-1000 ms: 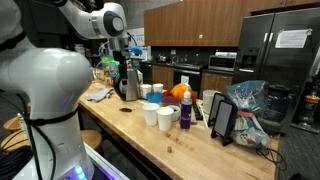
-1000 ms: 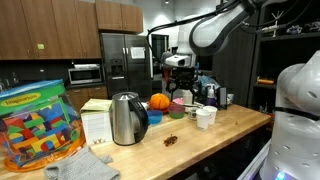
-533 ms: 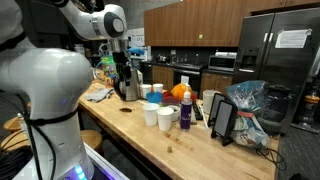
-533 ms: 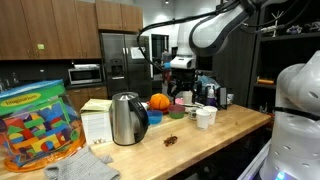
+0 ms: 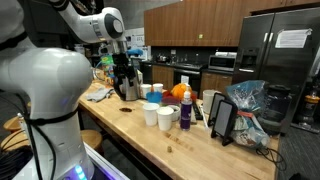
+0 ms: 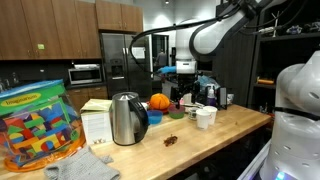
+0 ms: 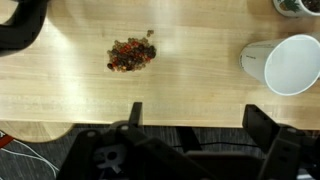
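The gripper [image 7: 193,113] hangs over the counter [image 7: 200,85] with its jaws wide apart and empty. The pile [image 7: 131,53] of reddish-brown bits lies on the wood just ahead of them, between the kettle [image 7: 20,25] and the white cup [image 7: 292,64], touching neither. The pile looks loose, hard and grainy, probably mixed peppercorns, so it would likely scatter under a plain pinch and is best taken by closing low around its thick middle. The only writing is on the tub [image 6: 33,125] of blocks and on a sheet on the fridge [image 5: 265,55], both too small to read.
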You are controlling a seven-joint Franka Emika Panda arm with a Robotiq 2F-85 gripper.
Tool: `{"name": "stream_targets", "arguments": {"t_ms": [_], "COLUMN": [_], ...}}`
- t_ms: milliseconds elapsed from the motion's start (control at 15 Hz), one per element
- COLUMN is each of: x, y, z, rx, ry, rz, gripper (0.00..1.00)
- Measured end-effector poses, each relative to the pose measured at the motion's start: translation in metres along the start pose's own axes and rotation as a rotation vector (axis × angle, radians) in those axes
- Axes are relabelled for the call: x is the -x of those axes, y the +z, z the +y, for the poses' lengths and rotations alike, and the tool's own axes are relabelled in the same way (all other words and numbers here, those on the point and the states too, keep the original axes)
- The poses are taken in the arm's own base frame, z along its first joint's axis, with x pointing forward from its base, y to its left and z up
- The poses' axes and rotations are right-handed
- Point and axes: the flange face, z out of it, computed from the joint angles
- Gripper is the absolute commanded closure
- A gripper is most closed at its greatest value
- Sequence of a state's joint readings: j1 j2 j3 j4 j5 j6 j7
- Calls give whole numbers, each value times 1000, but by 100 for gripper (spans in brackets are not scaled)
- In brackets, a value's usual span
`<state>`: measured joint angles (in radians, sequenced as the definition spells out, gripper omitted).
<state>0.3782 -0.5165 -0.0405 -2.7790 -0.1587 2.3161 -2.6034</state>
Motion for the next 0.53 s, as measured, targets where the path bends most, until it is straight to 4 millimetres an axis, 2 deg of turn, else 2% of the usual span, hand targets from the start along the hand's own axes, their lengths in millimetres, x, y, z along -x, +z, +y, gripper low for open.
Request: {"name": "stream_targets", "arguments": {"t_ms": [533], "x": [2], "y": [0], "z": [2], "rx": [-15], "ry": [-1], "rz": [-24], "gripper": [0]}}
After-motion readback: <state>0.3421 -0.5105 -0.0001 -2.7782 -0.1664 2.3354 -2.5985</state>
